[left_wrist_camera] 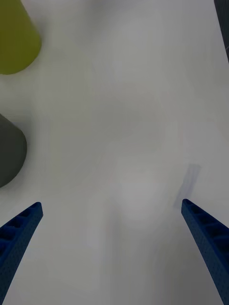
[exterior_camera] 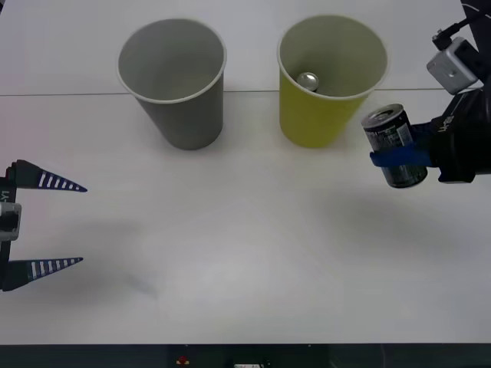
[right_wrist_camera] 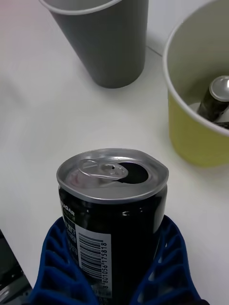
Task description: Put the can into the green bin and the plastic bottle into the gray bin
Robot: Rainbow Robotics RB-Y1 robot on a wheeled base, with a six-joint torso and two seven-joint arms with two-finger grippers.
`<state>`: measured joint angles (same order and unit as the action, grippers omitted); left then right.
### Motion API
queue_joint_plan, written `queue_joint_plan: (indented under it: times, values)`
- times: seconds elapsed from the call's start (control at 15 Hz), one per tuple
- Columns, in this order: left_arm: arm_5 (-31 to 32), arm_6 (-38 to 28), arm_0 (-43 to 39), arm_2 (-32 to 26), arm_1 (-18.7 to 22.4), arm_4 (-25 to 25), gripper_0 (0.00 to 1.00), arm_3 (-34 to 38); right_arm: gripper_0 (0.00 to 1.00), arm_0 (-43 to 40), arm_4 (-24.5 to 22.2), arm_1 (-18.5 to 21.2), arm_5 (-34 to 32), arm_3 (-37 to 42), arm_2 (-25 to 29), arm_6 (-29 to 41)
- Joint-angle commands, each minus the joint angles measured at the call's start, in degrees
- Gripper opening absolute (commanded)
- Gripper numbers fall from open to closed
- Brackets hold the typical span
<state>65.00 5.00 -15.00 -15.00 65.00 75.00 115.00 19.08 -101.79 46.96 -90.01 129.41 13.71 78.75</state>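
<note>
1. Can (exterior_camera: 394,146), a small dark drink can with white print and a silver pull-tab top, is held off the white table (exterior_camera: 245,253) by the right gripper (exterior_camera: 399,159); its blue ribbed fingers (right_wrist_camera: 57,267) are clamped on the can's body from both sides; the can is tilted, just beside the green bin on the robot's right.
2. Green bin (exterior_camera: 330,84), a large yellow-green tapered cup with a pale rim, stands upright; a second small silver-topped can (exterior_camera: 308,80) lies inside it.
3. Gray bin (exterior_camera: 175,84), a large gray tapered cup, stands upright beside the green one, on its left.
4. Left gripper (exterior_camera: 46,224) hovers at the table's left edge, well apart from both bins; its fingers are spread wide, holding nothing.
</note>
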Motion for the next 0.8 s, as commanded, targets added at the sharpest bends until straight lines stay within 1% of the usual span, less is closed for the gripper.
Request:
queue_joint_plan:
  times: [0.07, 0.2, 0.4, 0.8]
  values:
    - [0.00, 0.00, 0.00, 0.00, 0.00, 0.00, 1.00, 0.00, 0.00, 3.95, -0.42, 1.11, 0.01, -2.85, -0.17, -0.08]
    - [0.00, 0.00, 0.00, 0.00, 0.00, 0.00, 1.00, 0.00, 0.00, 6.85, -0.95, 2.17, 0.01, -5.22, -1.31, 0.00]
    - [0.00, 0.00, 0.00, 0.00, 0.00, 0.00, 1.00, 0.00, 0.00, 12.38, -1.65, 4.36, 0.01, -9.88, -5.27, -0.08]
    - [0.00, 0.00, 0.00, 0.00, 0.00, 0.00, 1.00, 0.00, 0.00, 27.68, -4.64, 4.63, 0.01, -24.56, -15.29, -0.08]
